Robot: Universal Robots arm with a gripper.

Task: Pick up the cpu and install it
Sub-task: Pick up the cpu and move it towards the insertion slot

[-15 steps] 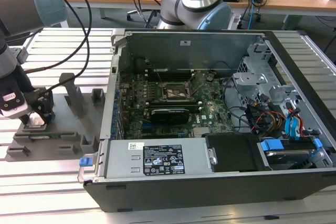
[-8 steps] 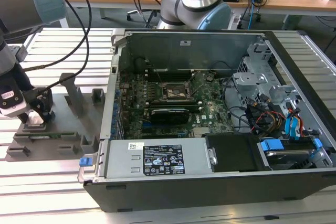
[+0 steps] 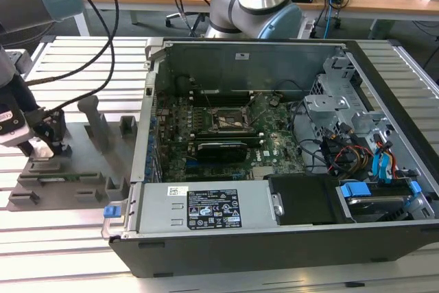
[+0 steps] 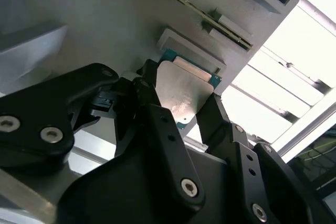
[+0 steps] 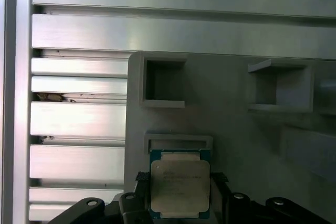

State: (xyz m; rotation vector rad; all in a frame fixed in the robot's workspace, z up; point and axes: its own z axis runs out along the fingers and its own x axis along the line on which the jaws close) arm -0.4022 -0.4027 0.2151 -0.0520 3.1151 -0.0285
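Second wrist view shows jaws gripping cpu (image 4: 186,90).

Exterior view: set off the arm, raised, and aimed obliquely downward over the slatted aluminium table (image 3: 75,53). It is taken from a moderate distance, so the whole open computer case (image 3: 274,162) is framed, with the fixture plate (image 3: 68,159) at the exterior view's left.

First wrist view: carried on the arm and aimed almost squarely down on the fixture plate (image 5: 226,129) from near.

Second wrist view: held nearer still, tilted, and aimed along the gripper (image 4: 181,90) from behind its linkage.

Shared by both wrist views: the cpu (image 5: 180,182), the gripper, the fixture plate, the table slats.

Shared with the exterior view: the fixture plate, the slats, the gripper (image 3: 41,138).
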